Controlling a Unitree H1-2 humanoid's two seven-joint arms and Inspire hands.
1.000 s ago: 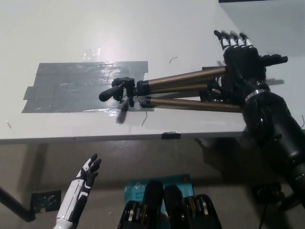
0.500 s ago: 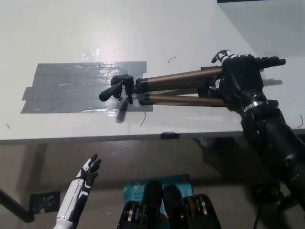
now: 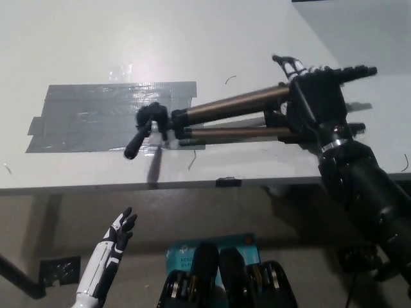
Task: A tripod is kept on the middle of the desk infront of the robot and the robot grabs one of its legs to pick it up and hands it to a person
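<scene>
Looking steeply down in the head view, the white desk [image 3: 96, 38] fills the upper part of the scene. A large patch of grey tape [image 3: 83, 119] is stuck on its left half. A small black piece [image 3: 229, 182] sits on the near edge of the desk, and a thin dark curl [image 3: 232, 79] lies on the surface beyond the tripod. On the floor under the desk, a blue object [image 3: 183, 253] is partly hidden.

The tripod [image 3: 221, 132] is being lifted, folded, just above the desk. Its black head [image 3: 153, 122] is over the right end of the tape and its bronze legs [image 3: 237, 102] point to the right. Only the right hand [image 3: 316, 96] covers them; it comes in from the right, and its fingers are only partly bent, some sticking out past the legs near their right end.

The left hand [image 3: 120, 232] rests low at the near left, below the desk edge, touching nothing, with its fingers straight and a little spread.
</scene>
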